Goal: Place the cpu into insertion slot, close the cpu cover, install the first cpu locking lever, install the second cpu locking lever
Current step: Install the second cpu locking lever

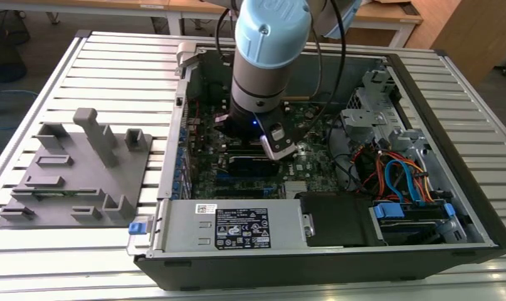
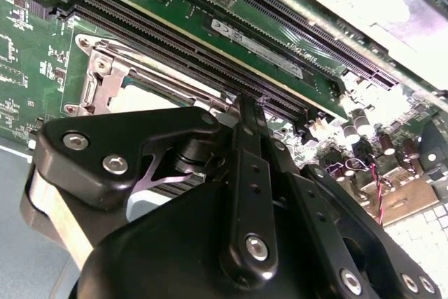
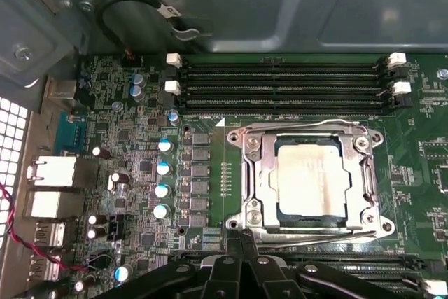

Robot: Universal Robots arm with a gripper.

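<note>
- Gripper point(image 3: 243, 241) sits low over the motherboard point(image 3: 203, 173) inside the open PC case point(image 1: 420, 81); fingers pressed together, holding nothing, tips just beside the near edge of the insertion slot point(image 3: 311, 176).
- cpu point(image 3: 308, 178) seated in the slot, silver top showing through the window of the cpu cover point(image 3: 260, 173), which lies flat over it.
- Lever wires run along the cover edges.
- Power supply point(image 1: 227, 227) carries a black label; print not legible.
- Grey fixture tray point(image 1: 77, 182) sits on the exterior view's left, on the slatted table point(image 1: 119, 56).
</note>
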